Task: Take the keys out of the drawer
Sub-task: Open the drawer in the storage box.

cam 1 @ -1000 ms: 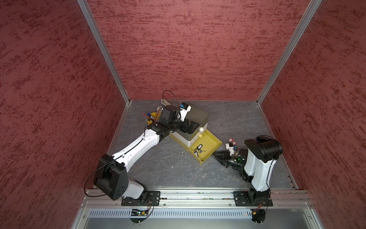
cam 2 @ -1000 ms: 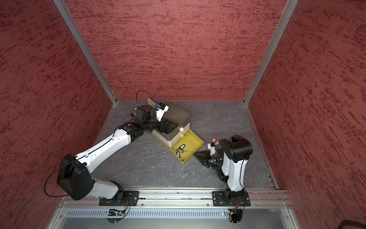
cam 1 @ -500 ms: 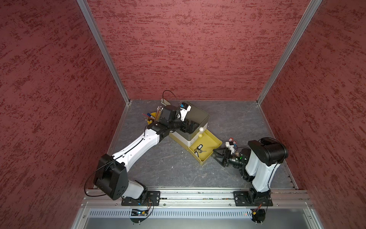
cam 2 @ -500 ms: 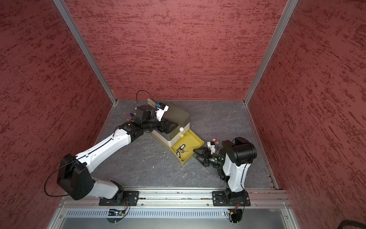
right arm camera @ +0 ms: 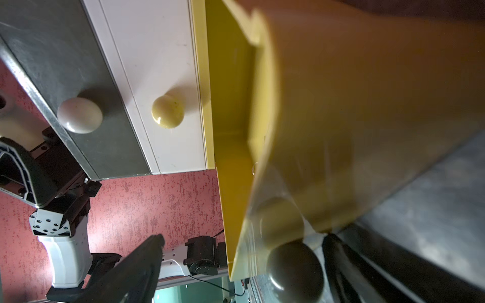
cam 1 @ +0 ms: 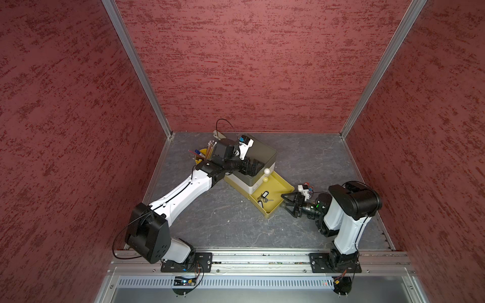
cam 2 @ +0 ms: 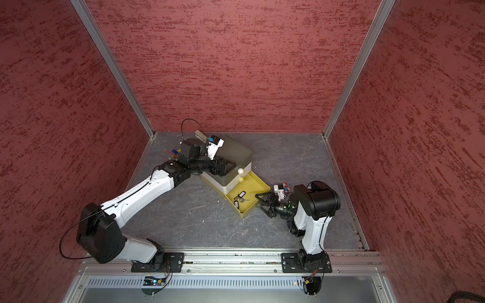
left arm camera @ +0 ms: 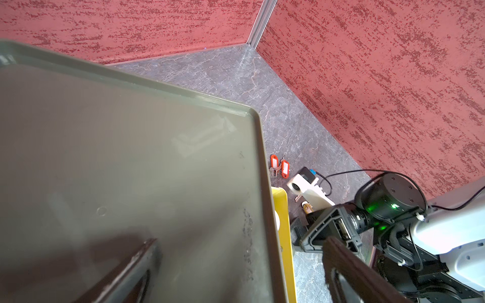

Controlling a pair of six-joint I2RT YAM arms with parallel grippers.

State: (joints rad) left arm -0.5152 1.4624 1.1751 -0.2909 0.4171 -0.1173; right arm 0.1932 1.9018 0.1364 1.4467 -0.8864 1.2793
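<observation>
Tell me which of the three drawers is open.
The bottom one, the yellow drawer: it is pulled out, with keys lying in it. The white drawer and the grey drawer above it are shut.

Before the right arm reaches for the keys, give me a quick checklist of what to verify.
1. Yellow drawer pulled out: ok.
2. Right gripper open and empty, at the drawer's front: ok.
3. Left gripper open, at the cabinet top, away from the drawer's opening: ok.
4. Drawer emptied: not ok, black-tagged keys lie inside.
5. Red-tagged keys out of the drawer: ok.
</observation>
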